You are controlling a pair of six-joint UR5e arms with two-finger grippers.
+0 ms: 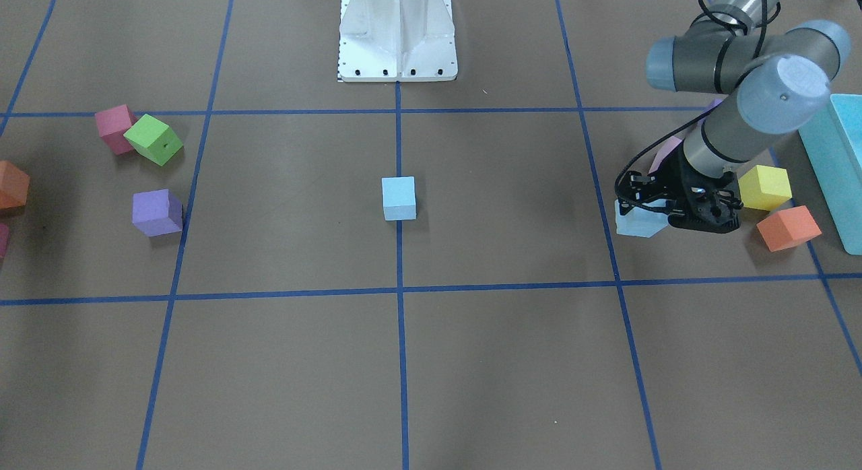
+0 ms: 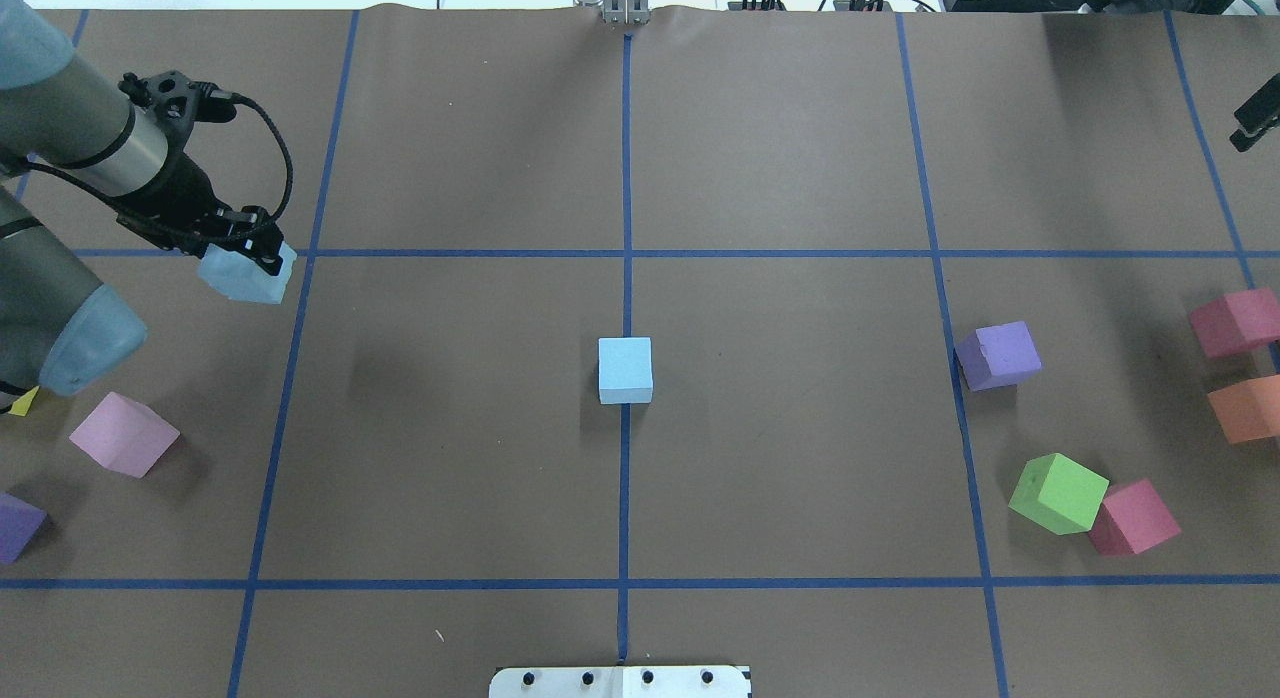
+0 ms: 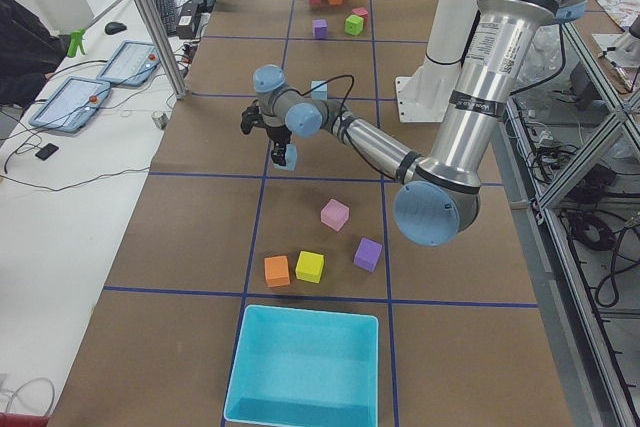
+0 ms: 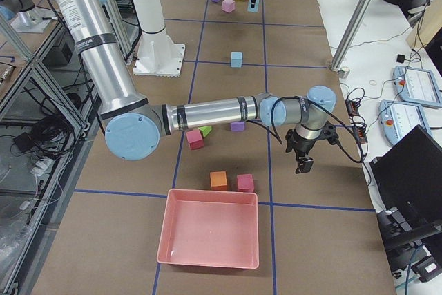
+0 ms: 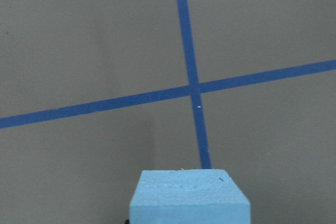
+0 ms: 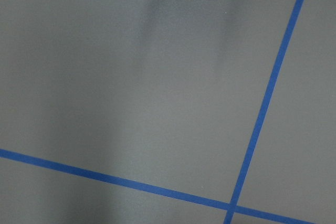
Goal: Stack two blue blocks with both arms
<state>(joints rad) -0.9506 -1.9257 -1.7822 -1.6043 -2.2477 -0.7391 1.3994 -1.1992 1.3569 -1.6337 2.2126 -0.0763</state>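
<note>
Blue block aloft, askew to grid

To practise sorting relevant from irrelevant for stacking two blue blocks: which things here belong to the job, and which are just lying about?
Job: held blue block, in the left pincer; centre blue block; right pincer.

Lying about: green cube; pale pink cube; yellow cube; turquoise box; pink tray.
</note>
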